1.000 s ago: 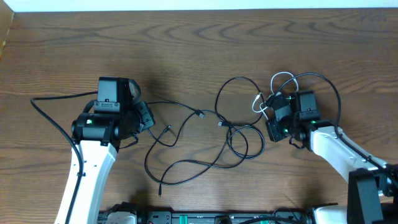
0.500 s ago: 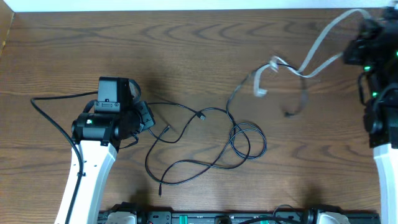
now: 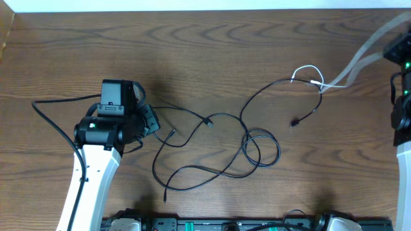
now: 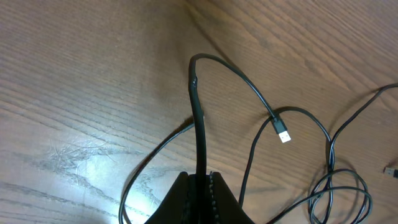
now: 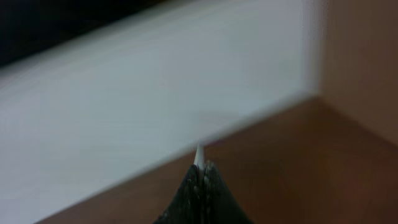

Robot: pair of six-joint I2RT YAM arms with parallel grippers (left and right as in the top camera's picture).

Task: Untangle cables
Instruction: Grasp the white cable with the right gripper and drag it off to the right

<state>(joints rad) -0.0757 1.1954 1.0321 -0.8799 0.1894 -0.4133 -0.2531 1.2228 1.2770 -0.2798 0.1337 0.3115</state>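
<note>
Two closed grippers hold the cables: the left gripper clamps a black cable whose loops form a tangle mid-way across the wooden table, while the right gripper, at the far right edge beside a white surface, pinches the white cable.

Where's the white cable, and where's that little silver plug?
white cable (image 3: 309, 66): overhead view, top of its small loop.
silver plug (image 4: 283, 134): left wrist view, on its metal tip.
</note>
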